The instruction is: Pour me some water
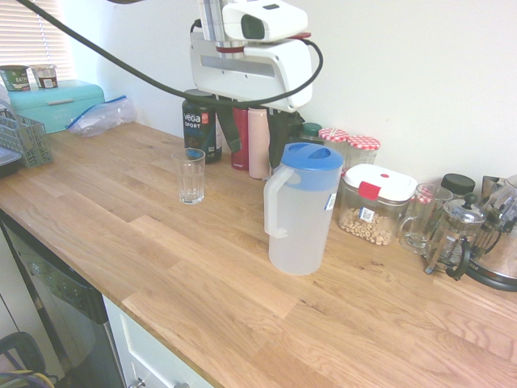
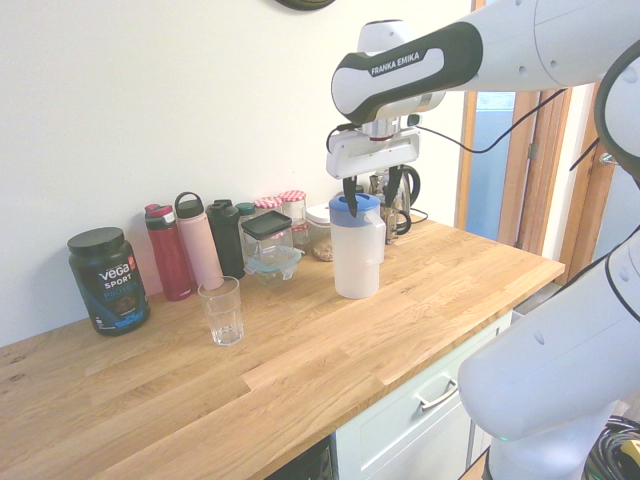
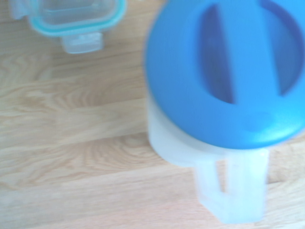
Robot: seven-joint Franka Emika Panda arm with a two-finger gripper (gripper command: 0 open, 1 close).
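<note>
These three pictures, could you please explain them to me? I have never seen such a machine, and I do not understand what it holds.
The white machine is a robot arm with a two-finger gripper. Two pictures are taken from opposite sides of a wooden kitchen counter. The third comes from a camera on the arm's wrist, looking down from close by. The gripper is open, hanging above a frosted pitcher with a blue lid, and holds nothing. An empty-looking drinking glass stands apart from the pitcher. Bottles and jars stand along the wall.
</note>
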